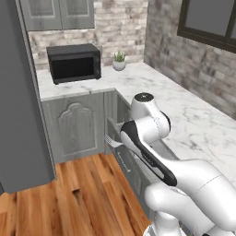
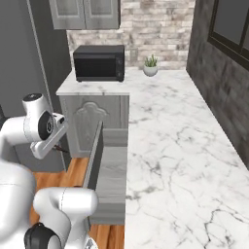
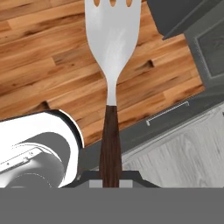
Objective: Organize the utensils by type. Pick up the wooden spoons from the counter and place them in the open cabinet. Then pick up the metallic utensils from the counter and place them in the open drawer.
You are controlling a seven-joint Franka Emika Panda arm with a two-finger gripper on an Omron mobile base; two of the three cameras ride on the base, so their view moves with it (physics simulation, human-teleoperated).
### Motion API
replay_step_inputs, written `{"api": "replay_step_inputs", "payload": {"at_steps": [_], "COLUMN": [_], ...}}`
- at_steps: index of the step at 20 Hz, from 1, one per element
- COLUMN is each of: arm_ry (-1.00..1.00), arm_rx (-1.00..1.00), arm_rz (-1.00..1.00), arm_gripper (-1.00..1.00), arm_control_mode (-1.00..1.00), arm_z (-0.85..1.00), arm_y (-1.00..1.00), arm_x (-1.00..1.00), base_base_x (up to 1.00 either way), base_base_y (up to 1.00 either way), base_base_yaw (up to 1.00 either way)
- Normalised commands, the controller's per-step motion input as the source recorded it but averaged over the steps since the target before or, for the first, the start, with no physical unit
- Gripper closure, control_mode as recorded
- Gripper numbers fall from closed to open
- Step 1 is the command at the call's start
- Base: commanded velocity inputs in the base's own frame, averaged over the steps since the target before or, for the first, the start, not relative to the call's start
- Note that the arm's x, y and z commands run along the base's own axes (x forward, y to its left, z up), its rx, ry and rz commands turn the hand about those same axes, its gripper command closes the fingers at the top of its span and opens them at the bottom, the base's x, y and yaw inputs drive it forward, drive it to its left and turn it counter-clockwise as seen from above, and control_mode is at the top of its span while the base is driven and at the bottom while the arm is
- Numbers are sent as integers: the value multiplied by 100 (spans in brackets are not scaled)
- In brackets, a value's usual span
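Silver-tined fork (image 3: 113,39) sits pinched by its dark handle in the tool (image 3: 111,178), beside the open drawer (image 2: 111,170); next, probably lowering it inside.

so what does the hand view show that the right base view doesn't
Hand view: the fork up close, silver tines and dark brown handle, clamped in the tool, held above the wood floor beside the drawer front's handle.

Right base view: the marble counter, microwave, small potted plant and window.

Both: the open drawer with its pale grey inside, and the wood floor.
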Motion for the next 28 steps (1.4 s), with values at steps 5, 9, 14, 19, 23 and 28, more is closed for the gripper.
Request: {"api": "replay_step_inputs", "payload": {"at_steps": [5,9,14,19,23,28], "arm_ry": [0,0,1,6,7,11], "arm_rx": [7,21,16,12,7,1], "arm_rz": [-1,-11,-33,-44,-43,-38], "arm_gripper": [100,100,100,100,100,100], "arm_control_mode": [-100,-100,-100,-100,-100,-100], "arm_z": [-1,-1,-6,-12,-15,-15], "arm_y": [-6,-20,-30,-30,-22,-10], "arm_x": [1,16,19,31,34,34], "base_base_x": [0,0,0,0,0,0], "base_base_y": [-4,0,0,0,0,0], "base_base_yaw": [0,0,0,0,0,0]}}
